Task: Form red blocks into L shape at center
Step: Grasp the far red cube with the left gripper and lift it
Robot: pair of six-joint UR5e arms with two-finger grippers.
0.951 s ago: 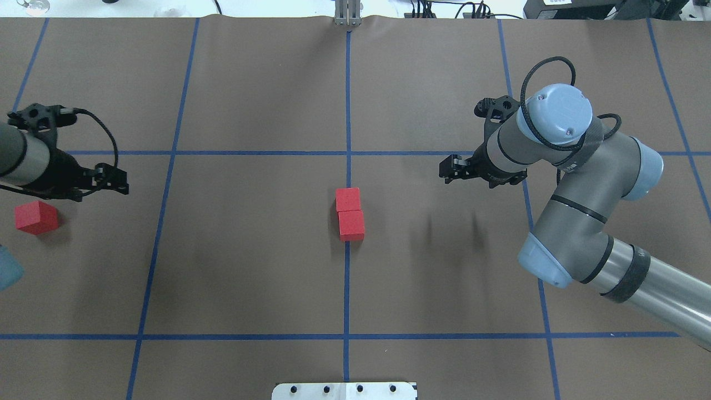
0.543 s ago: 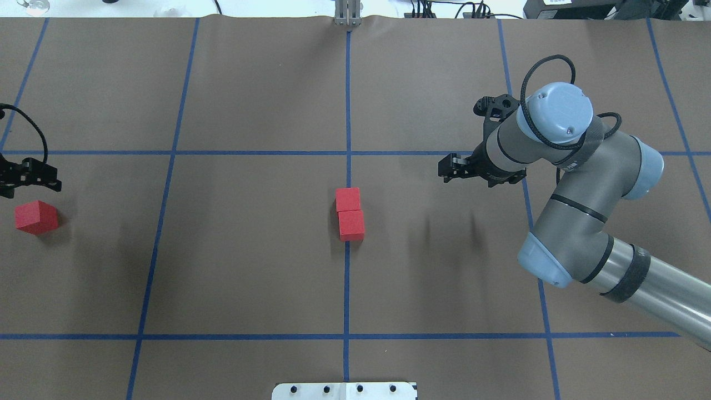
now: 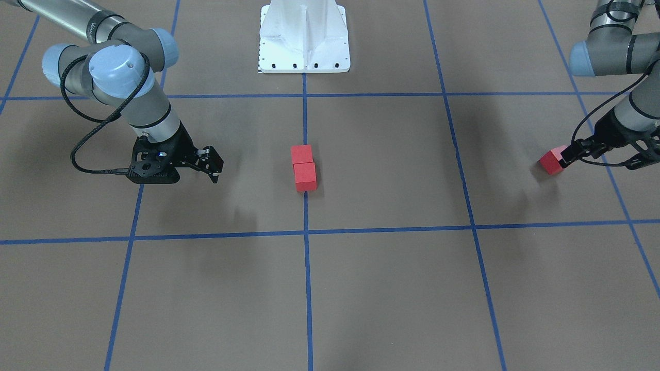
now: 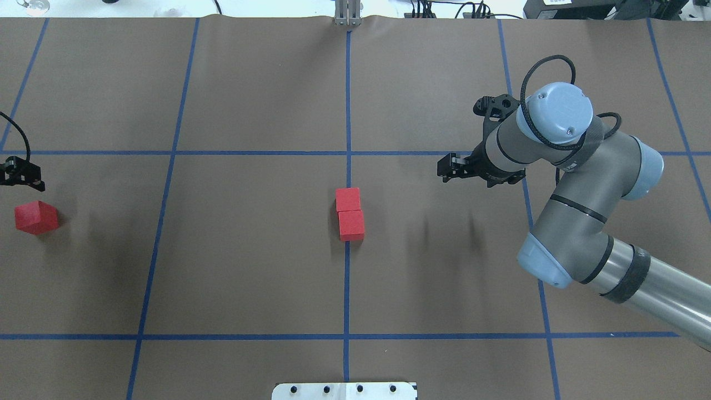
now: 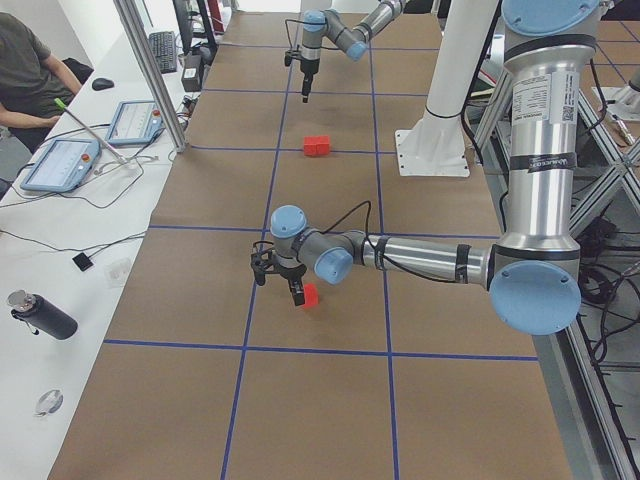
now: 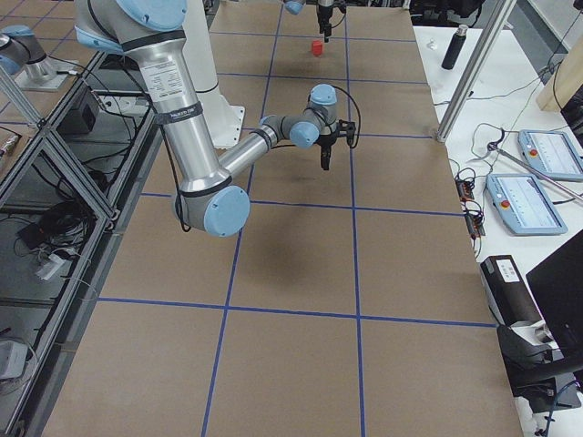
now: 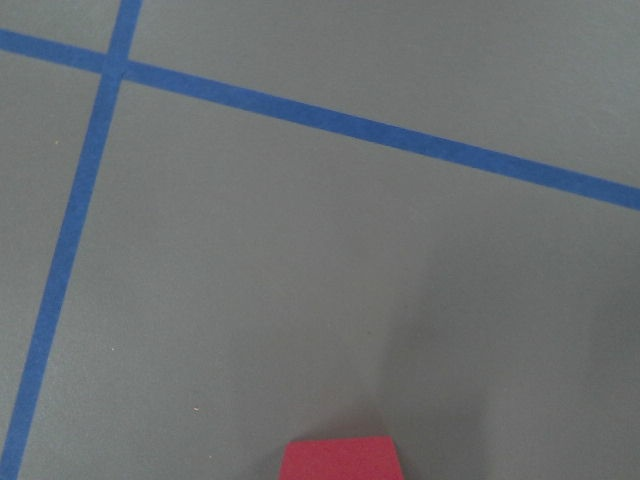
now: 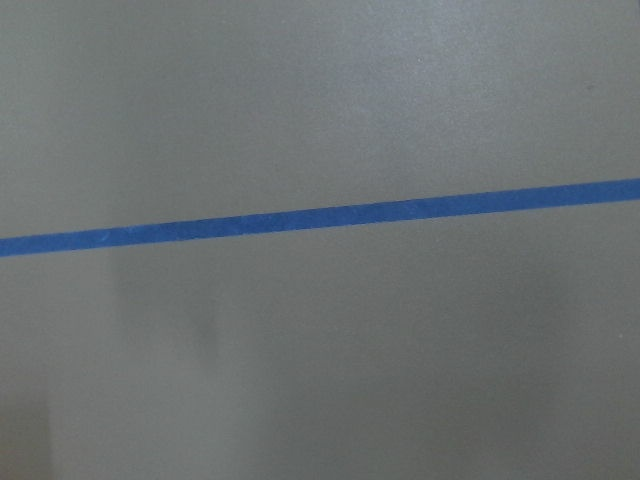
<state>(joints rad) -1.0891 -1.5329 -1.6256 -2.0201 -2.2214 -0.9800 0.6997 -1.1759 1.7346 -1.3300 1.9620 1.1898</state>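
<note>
Two red blocks point(image 4: 348, 199) point(image 4: 351, 225) lie touching in a short column on the middle blue tape line at the center point(image 4: 347, 166); in the front-facing view they are also one behind the other. The third red block point(image 4: 36, 217) sits alone at the table's far left, and also shows in the front-facing view point(image 3: 550, 162). My left gripper point(image 4: 23, 173) hovers just beyond that block, open and empty. The block's top shows at the bottom edge of the left wrist view point(image 7: 342, 460). My right gripper point(image 4: 451, 168) hangs open and empty, right of the pair.
Blue tape lines divide the brown table into grid squares. The robot's white base point(image 3: 304, 36) stands at the near middle edge. Operators' tablets and a bottle point(image 5: 40, 315) lie on a side table beyond the far edge.
My left gripper has swung left across the table, from right of the lone block to the view's left edge beside it. The right arm and all blocks have not moved.
</note>
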